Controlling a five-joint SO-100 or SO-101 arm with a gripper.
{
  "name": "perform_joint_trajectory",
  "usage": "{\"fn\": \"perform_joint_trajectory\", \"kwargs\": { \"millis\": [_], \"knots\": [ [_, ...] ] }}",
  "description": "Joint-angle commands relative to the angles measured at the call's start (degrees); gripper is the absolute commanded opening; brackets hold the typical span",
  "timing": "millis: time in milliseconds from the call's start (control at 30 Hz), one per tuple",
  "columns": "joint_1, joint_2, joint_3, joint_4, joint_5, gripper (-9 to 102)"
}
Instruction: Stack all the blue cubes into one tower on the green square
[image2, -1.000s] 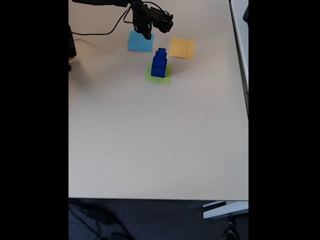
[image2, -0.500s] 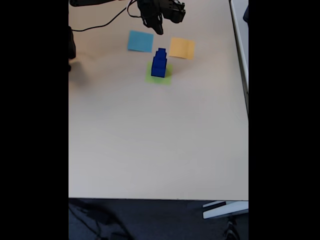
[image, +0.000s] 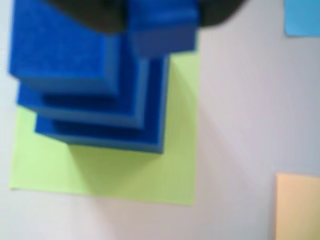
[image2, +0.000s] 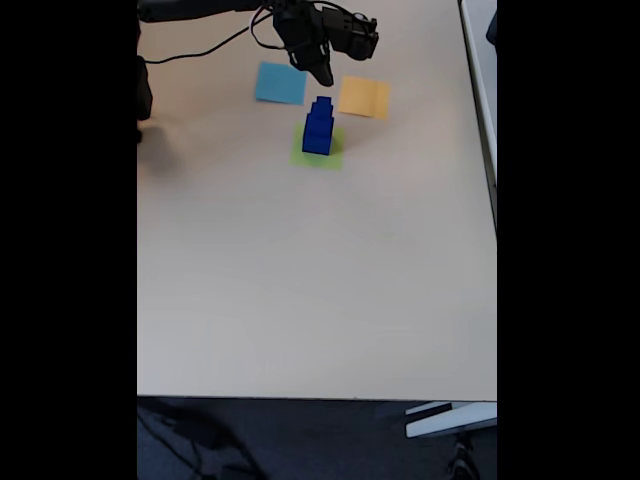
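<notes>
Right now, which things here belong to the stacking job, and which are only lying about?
For the job:
- blue cubes, stacked in a tower
- green square under the tower
- gripper, above the tower

Lying about:
- light-blue square
- orange square
- black cable

The fixed view looks down steeply from high above the near edge of the tabletop (image2: 300, 300), far enough back that the floor shows below that edge and the arm sits at the far top of the frame. The wrist view rides on the arm and points almost straight down from very close, so the stacked blue cubes (image: 100, 85) loom large and blurred. Both views share the blue cubes (image2: 318, 127), the green square (image: 125, 170) (image2: 336, 158), and corners of the neighbouring light-blue square (image: 302, 17) (image2: 279, 83) and orange square (image: 297, 205) (image2: 363, 96).
</notes>
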Motion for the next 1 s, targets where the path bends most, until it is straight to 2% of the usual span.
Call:
{"fn": "perform_joint_trajectory", "kwargs": {
  "millis": [0, 967],
  "knots": [
    [1.1, 2.1, -3.5, 0.2, -1.0, 5],
    [3.1, 4.1, 1.9, -0.4, 4.3, 4]
  ]
}}
